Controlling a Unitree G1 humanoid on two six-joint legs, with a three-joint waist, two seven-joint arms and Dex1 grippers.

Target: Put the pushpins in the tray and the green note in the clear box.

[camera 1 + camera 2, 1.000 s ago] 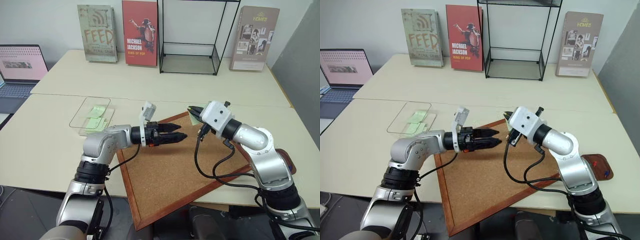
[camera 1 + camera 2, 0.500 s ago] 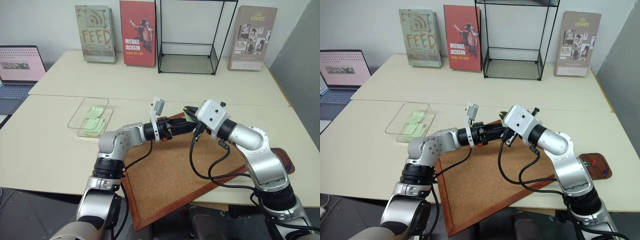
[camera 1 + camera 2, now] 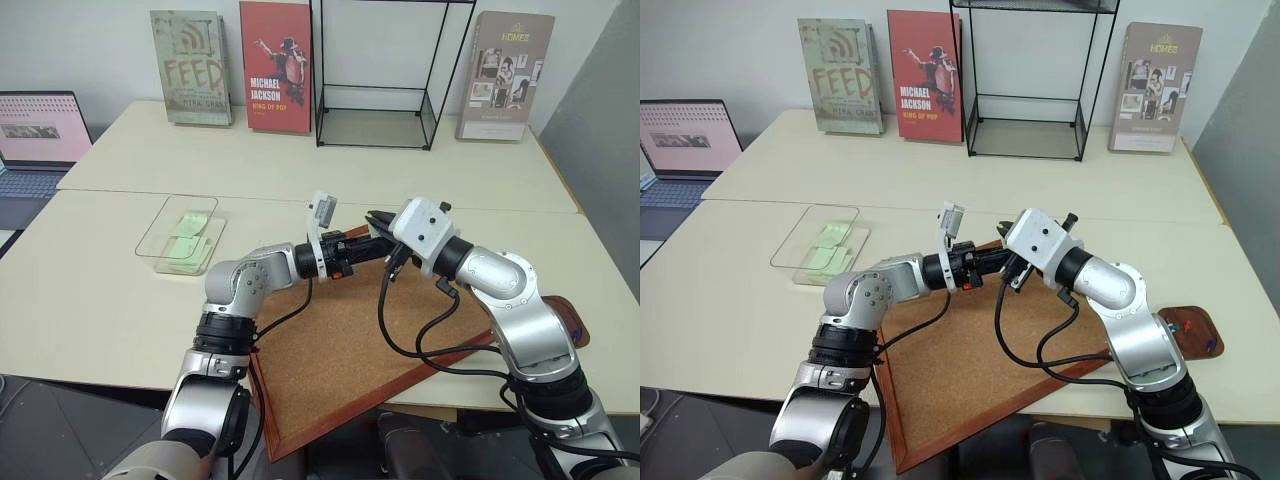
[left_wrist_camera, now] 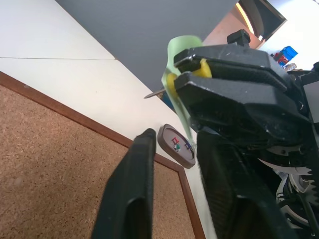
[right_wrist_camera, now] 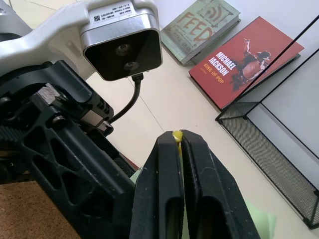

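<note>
At the far left a laptop (image 3: pixel 38 135) stands open on the neighbouring table. Nearer the middle, the clear box (image 3: pixel 170 244) sits on the cream table (image 3: pixel 90 300) with a few pale green notes lying inside it. Along the back wall stand a grey-green book titled FEED (image 3: pixel 188 68) and a red Michael Jackson book (image 3: pixel 279 68).

The left gripper (image 3: pixel 362 252) reaches level to the right over the far corner of the corkboard (image 3: pixel 350 350), meeting the right gripper (image 3: pixel 376 220) tip to tip. In the left wrist view its fingers (image 4: pixel 129 199) stand partly apart, with the green note (image 4: pixel 175 74) hanging down between them; whether they already press the paper is hard to tell.

The right gripper's fingers (image 5: pixel 172 199) are pressed together, pinching a yellow-headed pushpin (image 5: pixel 176 135) whose metal point sticks out sideways, with the green note curling from the same pinch.

Behind them stands the black wire-frame rack, and to its right a beige book marked HOMES (image 3: pixel 505 75). At the table's right edge the tray (image 3: pixel 1192 332) holds pushpins (image 3: pixel 1209 346) in red, green and blue.
</note>
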